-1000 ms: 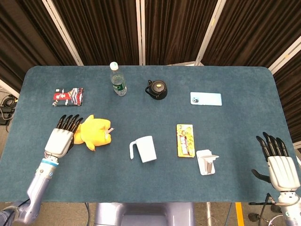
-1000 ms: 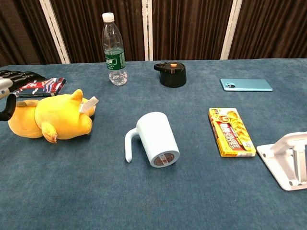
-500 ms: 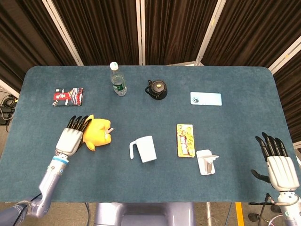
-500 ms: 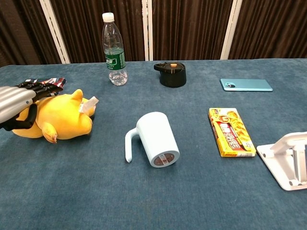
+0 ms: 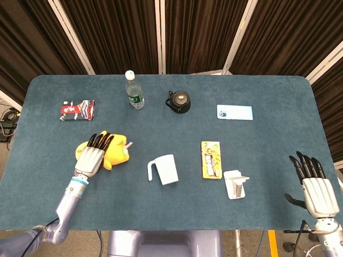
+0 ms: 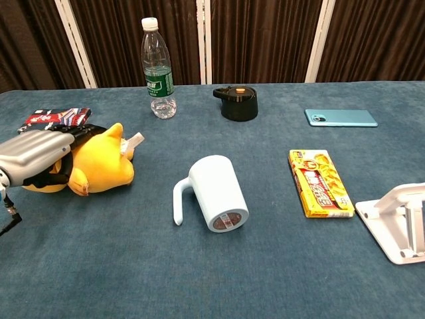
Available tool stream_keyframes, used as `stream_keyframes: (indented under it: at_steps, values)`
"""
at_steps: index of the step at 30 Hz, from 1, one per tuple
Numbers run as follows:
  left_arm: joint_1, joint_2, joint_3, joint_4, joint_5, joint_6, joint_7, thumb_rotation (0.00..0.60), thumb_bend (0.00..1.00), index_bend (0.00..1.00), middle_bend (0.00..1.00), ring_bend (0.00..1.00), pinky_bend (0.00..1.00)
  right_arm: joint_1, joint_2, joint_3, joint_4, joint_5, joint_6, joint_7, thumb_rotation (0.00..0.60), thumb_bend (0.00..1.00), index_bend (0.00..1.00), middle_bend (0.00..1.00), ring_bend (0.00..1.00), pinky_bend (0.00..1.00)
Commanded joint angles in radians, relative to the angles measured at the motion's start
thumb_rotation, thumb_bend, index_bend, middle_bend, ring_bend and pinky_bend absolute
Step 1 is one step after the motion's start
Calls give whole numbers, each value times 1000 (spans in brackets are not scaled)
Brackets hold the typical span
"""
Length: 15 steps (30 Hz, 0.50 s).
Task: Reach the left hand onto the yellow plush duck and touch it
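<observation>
1. Since the earlier frames the left hand (image 5: 95, 153) has slid right, from beside the yellow plush duck (image 5: 114, 152) to over its back, and the duck looks nudged a bit to the right too.
2. Right now that hand lies flat with fingers extended and close together, dark fingertips pointing toward the far edge of the table (image 5: 268, 91). In the chest view the left hand (image 6: 38, 153) covers the duck's left half and seems to be resting on the plush (image 6: 103, 166), though whether it's really pressing or just skimming is hard to call.
3. The duck sits at the left side of the table, nearer the robot than the snack packet (image 5: 77, 110) and the water bottle (image 5: 134, 91), and well left of the tipped-over blue mug (image 5: 165, 169).
4. The right hand (image 5: 313, 182) is parked way off at the right edge, fingers spread, holding nothing.
5. Progress-wise, I'd say the reach is basically done and contact looks made. What's left, if anything, is settling the palm down so the touch is unmistakable.
</observation>
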Motion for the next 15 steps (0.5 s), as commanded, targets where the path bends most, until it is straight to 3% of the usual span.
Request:
stream_keyframes:
  at_steps: [1,15]
  values:
    - [-3,-11,3,-10,-12,-7,4,600,1000,0,0,0,0,0,1,0,-1,0,0,3,600,34,0,0,0,0]
    - [4,-27,23,-84,53,94,21,600,1000,0,0,0,0,-3,2,-3,-8,-11,10,9,600,34,0,0,0,0]
